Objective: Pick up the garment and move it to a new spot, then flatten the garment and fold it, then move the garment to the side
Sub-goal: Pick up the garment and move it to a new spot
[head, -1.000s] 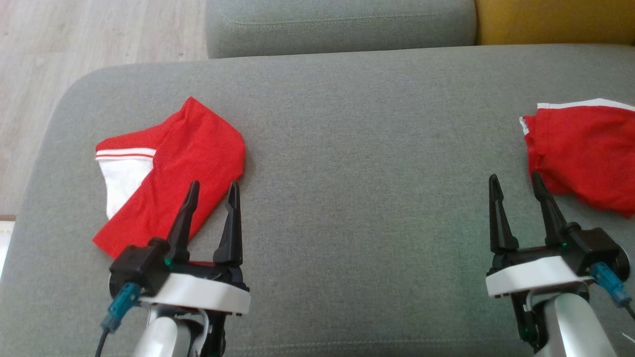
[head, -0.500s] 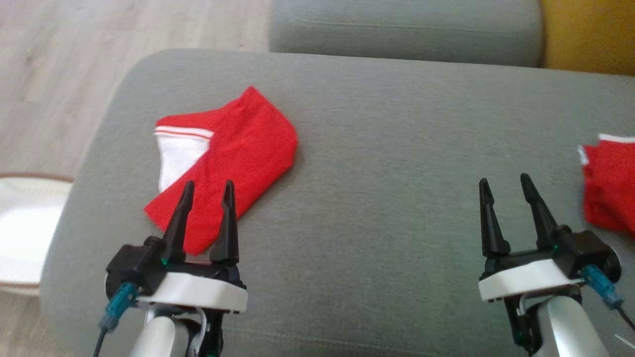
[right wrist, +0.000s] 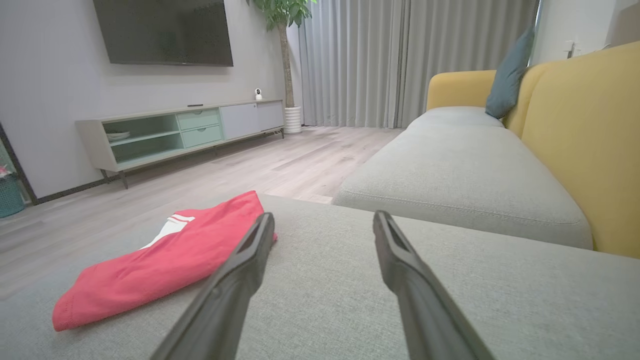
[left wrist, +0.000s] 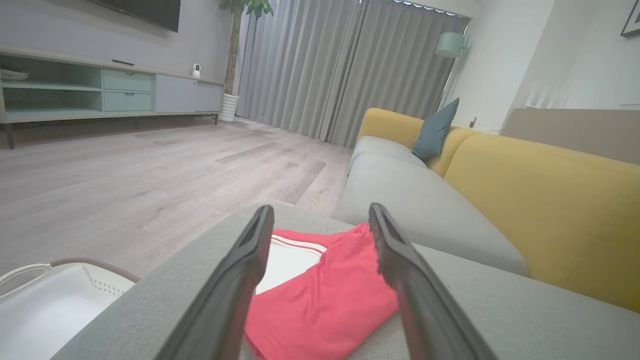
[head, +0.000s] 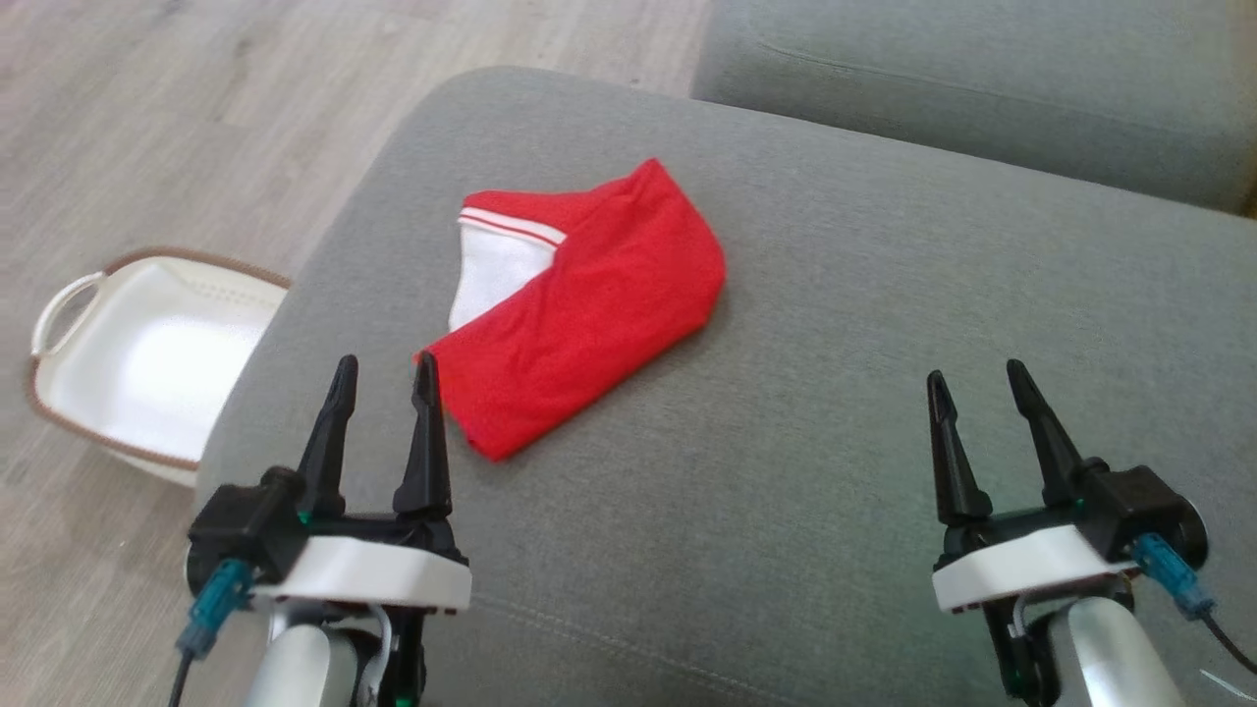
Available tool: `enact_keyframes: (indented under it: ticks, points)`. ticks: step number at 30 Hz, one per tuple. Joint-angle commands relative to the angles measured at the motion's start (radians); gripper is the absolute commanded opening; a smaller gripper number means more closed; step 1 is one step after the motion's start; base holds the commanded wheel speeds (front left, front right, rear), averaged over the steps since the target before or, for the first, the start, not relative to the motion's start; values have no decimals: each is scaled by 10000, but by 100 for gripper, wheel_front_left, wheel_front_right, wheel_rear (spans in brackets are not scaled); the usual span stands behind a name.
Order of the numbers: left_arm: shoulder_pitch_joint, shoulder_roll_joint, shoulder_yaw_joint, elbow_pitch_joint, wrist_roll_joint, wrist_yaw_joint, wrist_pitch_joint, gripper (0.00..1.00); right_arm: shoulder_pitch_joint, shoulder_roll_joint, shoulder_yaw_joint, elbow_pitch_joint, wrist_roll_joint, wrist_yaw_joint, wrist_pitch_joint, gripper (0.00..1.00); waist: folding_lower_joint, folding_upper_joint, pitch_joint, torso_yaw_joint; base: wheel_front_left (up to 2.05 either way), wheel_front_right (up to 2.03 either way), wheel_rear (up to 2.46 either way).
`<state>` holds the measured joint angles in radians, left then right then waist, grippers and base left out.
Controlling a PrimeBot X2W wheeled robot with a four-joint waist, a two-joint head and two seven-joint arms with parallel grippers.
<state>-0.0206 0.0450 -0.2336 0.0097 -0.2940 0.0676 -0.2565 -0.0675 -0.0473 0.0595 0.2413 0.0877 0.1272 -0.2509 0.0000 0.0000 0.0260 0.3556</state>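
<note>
Right now both pairs of fingers are spread and empty. My left gripper (head: 385,361) hovers with one fingertip just beside the near corner of the folded red jersey T-shirt with a white striped sleeve (head: 599,295); my right gripper (head: 974,371) is well apart from it. The shirt lies ahead of the left fingers on the grey fabric sofa cushion (head: 835,412). I worry that pinching only the top layer would pull the fold open. Pushing it leftward could slide it off the rounded edge toward the white plastic basket (head: 137,353) on the floor.
</note>
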Motion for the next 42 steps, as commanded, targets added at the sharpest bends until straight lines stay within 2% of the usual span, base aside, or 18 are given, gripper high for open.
enact_keyframes:
  ticks: [1,8,14,18,22,26,29,34,42]
  points:
    - [-237,52,408,-343,78,14,-53,100,-157,-30,260,-247,87,35,-108,100,0,0,-28,233,0,0,0]
    - [-222,52,580,-383,104,8,-53,100,-175,-30,348,-216,110,35,-108,100,0,0,70,348,0,0,0]
    - [-458,52,1015,-353,229,-128,-53,100,-337,-30,293,-294,59,35,-97,100,0,0,422,176,0,0,0]
    - [-931,61,1359,125,574,-492,-53,100,-519,-30,-3,-454,-149,35,-21,100,0,0,813,10,0,0,0]
    - [-2108,411,1542,1537,846,-1140,-53,100,-822,-30,-519,-909,-509,35,197,100,0,0,1428,-235,0,0,0]
    - [-3525,846,1169,3134,789,-1648,282,100,-1057,-30,-862,-1401,-823,35,460,100,0,0,1957,-478,0,0,0]
    - [-4677,1126,808,4194,635,-1852,842,100,-1231,-30,-1038,-1813,-1023,35,676,100,0,0,2382,-695,0,0,0]
    - [-6369,1517,98,5889,94,-1970,1835,100,-1505,-30,-1111,-2460,-1226,35,979,100,0,0,3117,-1143,0,0,0]
    - [-8117,2313,-2076,7367,-1951,-1980,3424,100,-1696,-30,-1113,-3235,-1339,35,1231,100,0,0,4106,-1722,0,0,0]
